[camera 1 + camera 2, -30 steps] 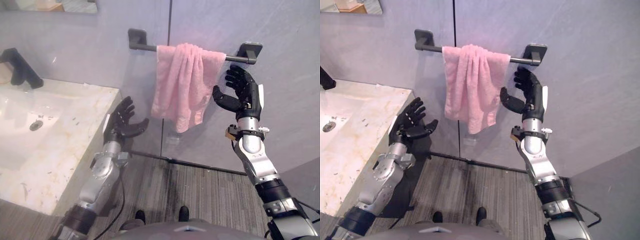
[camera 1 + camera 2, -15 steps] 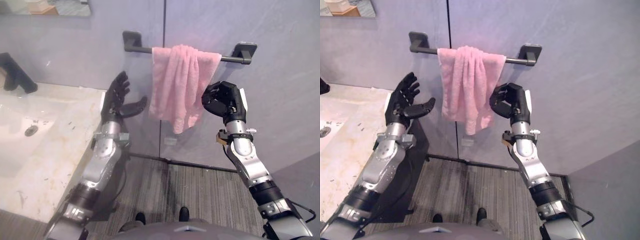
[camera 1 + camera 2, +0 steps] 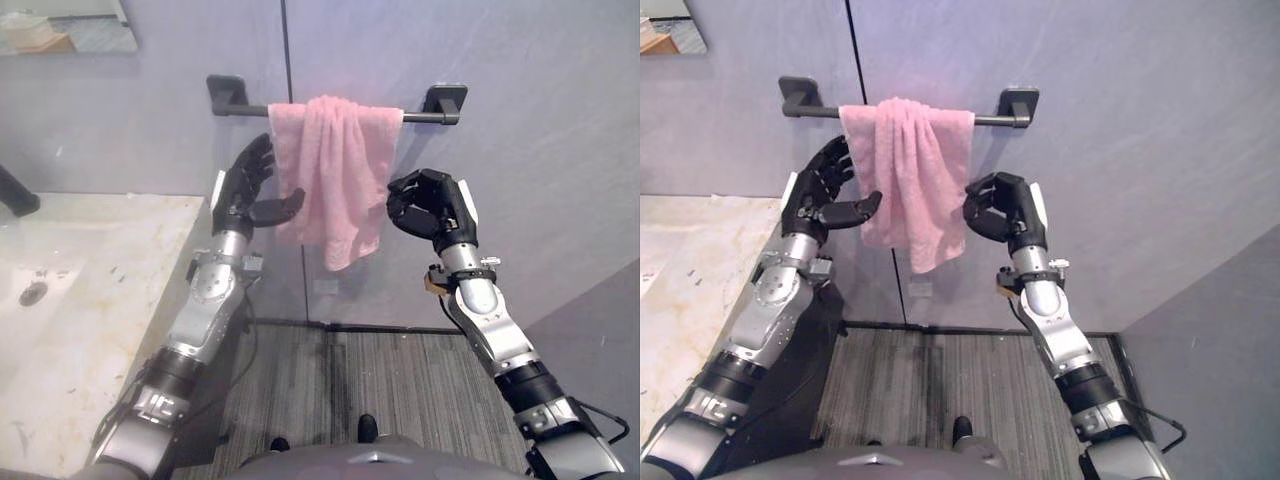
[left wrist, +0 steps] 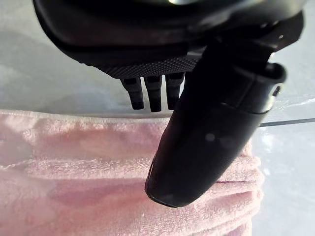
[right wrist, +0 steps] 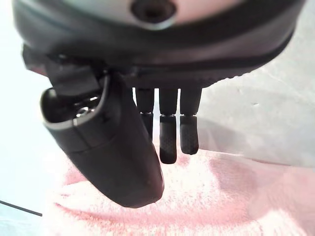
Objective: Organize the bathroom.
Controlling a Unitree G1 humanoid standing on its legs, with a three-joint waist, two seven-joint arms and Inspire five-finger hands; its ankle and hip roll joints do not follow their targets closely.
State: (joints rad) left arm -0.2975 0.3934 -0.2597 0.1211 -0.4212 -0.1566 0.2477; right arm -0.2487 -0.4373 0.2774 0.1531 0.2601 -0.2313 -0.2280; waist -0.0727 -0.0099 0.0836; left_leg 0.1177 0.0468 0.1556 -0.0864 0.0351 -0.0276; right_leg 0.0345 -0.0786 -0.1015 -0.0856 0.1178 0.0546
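Towel (image 3: 335, 170) hangs bunched on the towel bar (image 3: 420, 116); left robot hand (image 3: 248, 195) spread, right robot hand (image 3: 430, 205) curled empty, so a one-sided tug may drag it off.

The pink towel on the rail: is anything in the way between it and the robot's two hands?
Nothing visible. The pink towel hangs on the rail, with the left hand and right hand close beside it.

The pink towel (image 3: 335, 175) is fluffy terry cloth with a rough nap. Its rail (image 3: 420, 117) looks like matt black metal. The wall (image 3: 540, 150) is smooth and matt grey, the table (image 3: 90, 300) glossy veined stone, the floor (image 3: 400, 375) ribbed carpet.
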